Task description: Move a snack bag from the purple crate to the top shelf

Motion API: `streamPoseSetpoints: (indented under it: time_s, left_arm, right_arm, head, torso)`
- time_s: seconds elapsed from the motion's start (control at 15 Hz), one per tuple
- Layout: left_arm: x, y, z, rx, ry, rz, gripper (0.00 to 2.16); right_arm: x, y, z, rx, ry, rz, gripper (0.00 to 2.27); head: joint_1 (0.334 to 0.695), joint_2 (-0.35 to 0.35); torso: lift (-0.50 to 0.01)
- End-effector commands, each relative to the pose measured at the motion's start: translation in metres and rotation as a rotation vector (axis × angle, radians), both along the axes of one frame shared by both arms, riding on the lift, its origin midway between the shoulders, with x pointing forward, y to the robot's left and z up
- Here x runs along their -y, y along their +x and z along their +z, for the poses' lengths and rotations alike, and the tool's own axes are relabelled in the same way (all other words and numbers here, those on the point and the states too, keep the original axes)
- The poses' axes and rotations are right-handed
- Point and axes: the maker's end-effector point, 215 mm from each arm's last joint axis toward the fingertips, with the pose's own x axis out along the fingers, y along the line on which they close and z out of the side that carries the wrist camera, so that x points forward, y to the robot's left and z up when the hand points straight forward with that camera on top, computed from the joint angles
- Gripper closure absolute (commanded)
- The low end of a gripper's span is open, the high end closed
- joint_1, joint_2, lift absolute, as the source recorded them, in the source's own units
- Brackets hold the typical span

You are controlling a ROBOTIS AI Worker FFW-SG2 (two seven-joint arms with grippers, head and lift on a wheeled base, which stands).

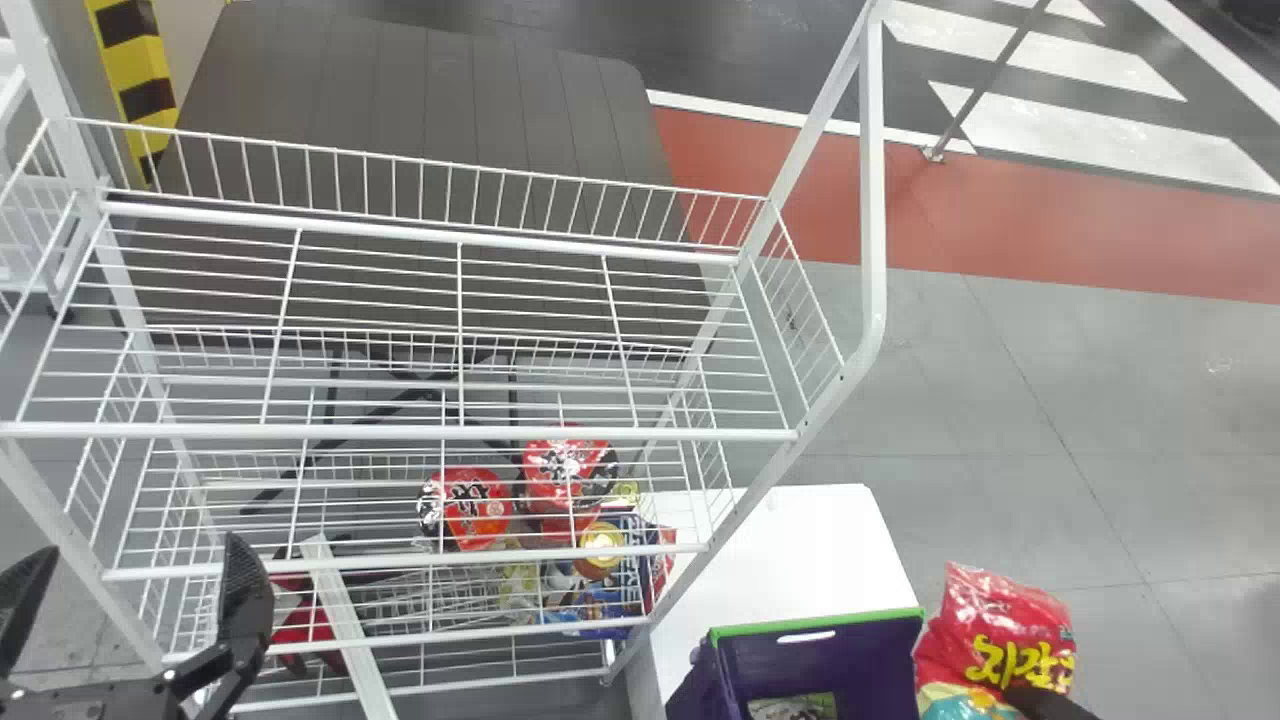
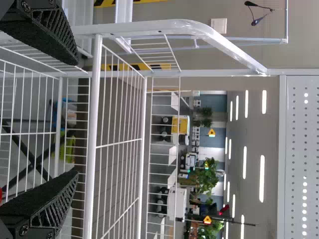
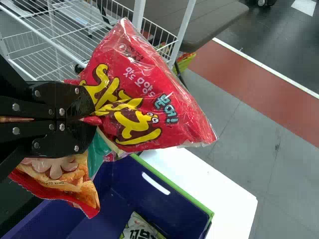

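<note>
To the left of the right tool point(image 1: 1045, 703), open room lies before the rack's bent side post point(image 1: 873, 200); the top shelf point(image 1: 400, 432) has a front bar and raised wire sides. This tool is pinching the red snack bag point(image 1: 1000, 620) at its middle, just beside the purple crate point(image 1: 780, 670). The bag's long axis crosses the fingers, its red end pointing away from the robot. The post stands between tool and shelf. The left tool point(image 1: 140, 550) is spread near the rack's left front corner.

The black left hand point(image 1: 141, 545) has tapering, latticed fingers point(image 2: 50, 204), the black right hand point(image 1: 1045, 703) round silver screws point(image 3: 62, 112).
</note>
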Motion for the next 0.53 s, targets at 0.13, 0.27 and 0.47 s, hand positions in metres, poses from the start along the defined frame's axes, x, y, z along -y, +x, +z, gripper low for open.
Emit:
streamPoseSetpoints:
  time_s: [0.13,0.27,0.47]
  left_arm:
    - [0.0000,0.0000,0.0002,0.000,0.000,0.000,0.00]
    - [0.0000,0.0001,0.0011,0.003,-0.001,0.000,0.00]
    - [0.0000,-0.0015,0.0012,0.003,-0.003,0.000,0.00]
  right_arm:
    - [-0.0011,-0.0004,-0.0008,0.000,0.003,-0.001,2.22]
    - [-0.0007,-0.0005,-0.0004,0.001,0.003,-0.002,2.22]
    - [-0.0060,0.0050,0.0062,0.053,0.025,0.006,2.22]
  head:
    - [0.695,-0.350]
    - [0.695,-0.350]
    - [0.695,-0.350]
  torso:
    - [0.009]
    - [0.010]
    - [0.010]
